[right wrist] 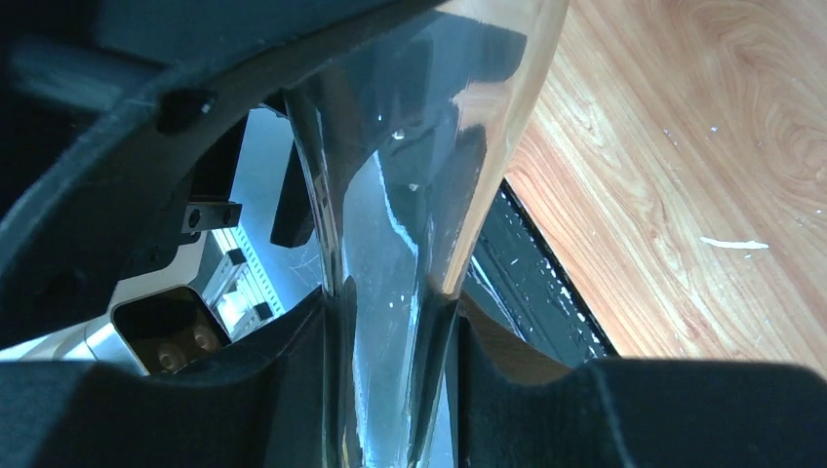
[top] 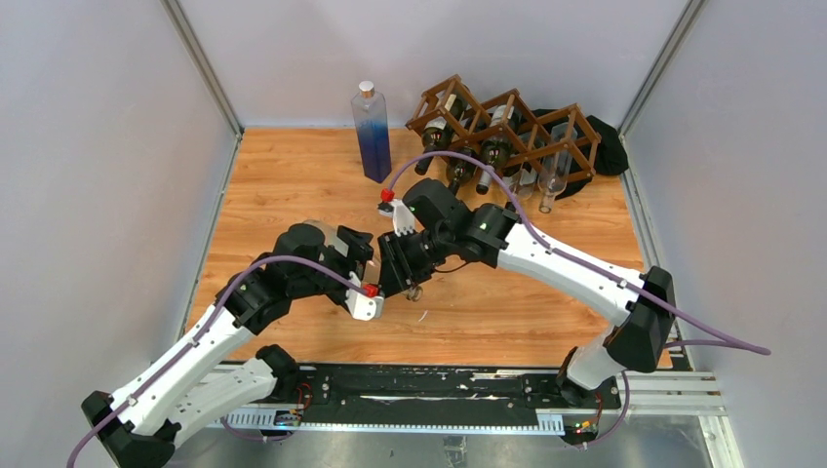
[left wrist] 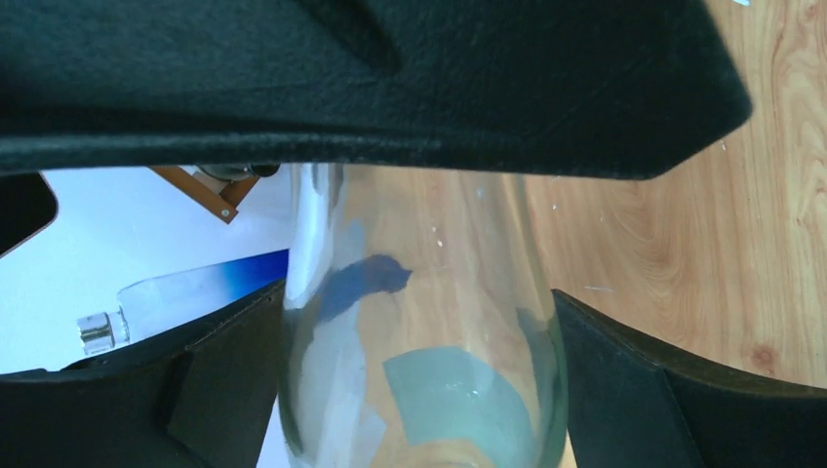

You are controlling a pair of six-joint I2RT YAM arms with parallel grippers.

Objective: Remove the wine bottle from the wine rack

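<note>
A clear glass wine bottle (left wrist: 429,292) hangs over the middle of the wooden table, away from the wine rack (top: 507,127) at the back right. My right gripper (right wrist: 390,331) is shut on the bottle's narrow neck (right wrist: 390,292). My left gripper (left wrist: 419,307) stands wide around the bottle's broad body, one finger (left wrist: 224,370) close on each side; whether they touch the glass I cannot tell. In the top view both grippers meet at mid-table, left (top: 363,261) and right (top: 398,261), and they hide most of the bottle.
The rack holds dark bottles (top: 441,135) and a clear one (top: 552,175). A tall square bottle tinted blue (top: 372,132) stands upright left of the rack. A black cloth (top: 610,146) lies behind the rack. Grey walls close in three sides of the table.
</note>
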